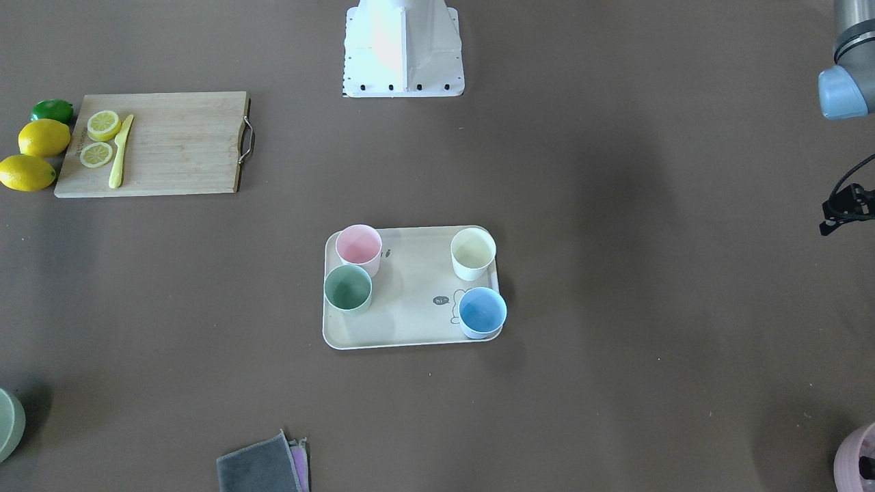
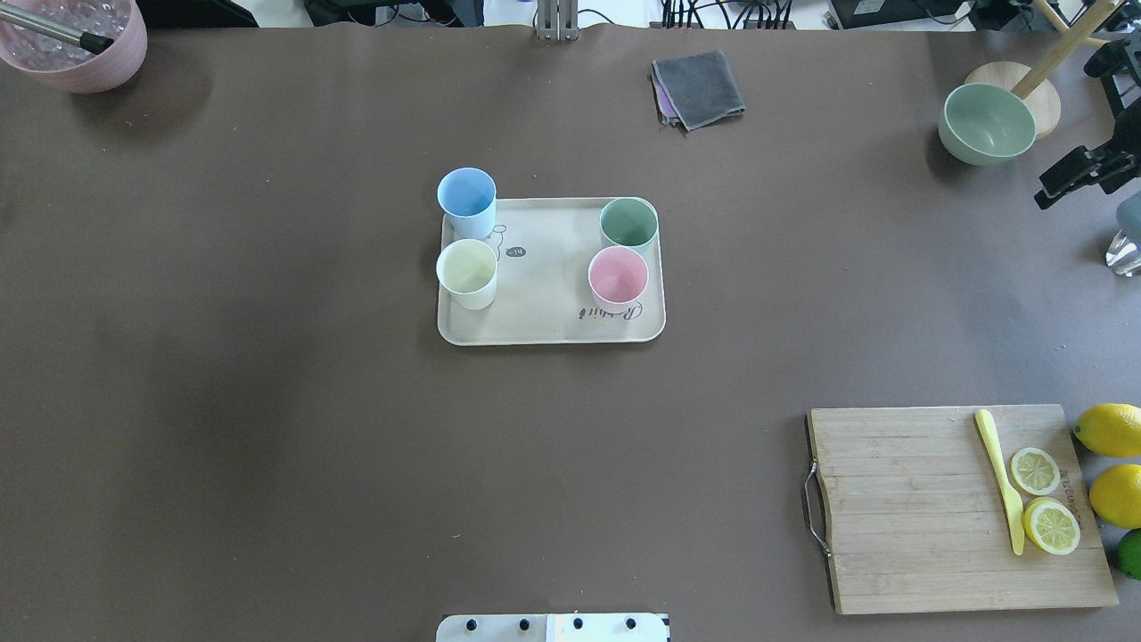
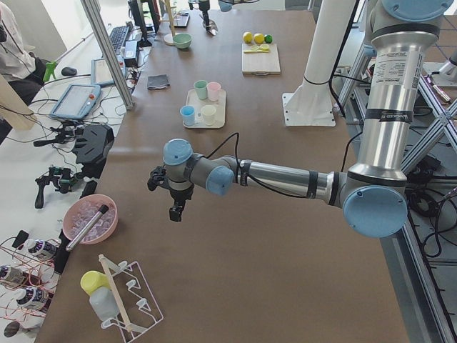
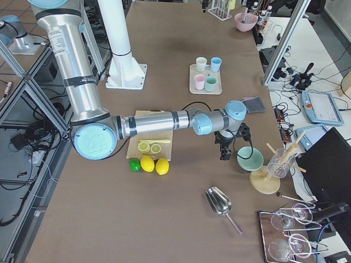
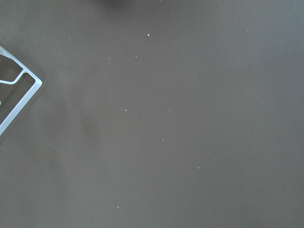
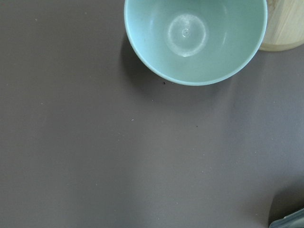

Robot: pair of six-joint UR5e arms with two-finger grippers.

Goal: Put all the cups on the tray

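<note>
The cream-beige tray (image 2: 544,323) lies mid-table; it also shows in the front-facing view (image 1: 410,321). Several cups stand upright on it: blue (image 2: 466,201) at one far corner, cream (image 2: 466,273) beside it, green (image 2: 628,223) and pink (image 2: 618,275) at the other end. My left gripper (image 1: 835,215) hangs over bare table far from the tray, and shows in the exterior left view (image 3: 175,209). My right gripper (image 2: 1061,181) hangs beside a green bowl (image 2: 987,123). Both are open. Neither wrist view shows fingers.
A wooden cutting board (image 2: 918,526) with lemon slices and a yellow knife (image 2: 1000,477) sits near right, with whole lemons (image 2: 1110,430) beside it. A grey cloth (image 2: 697,87) lies at the far edge. A pink bowl (image 2: 76,45) stands far left. The robot base (image 1: 403,48) is at the near edge, in front of the tray.
</note>
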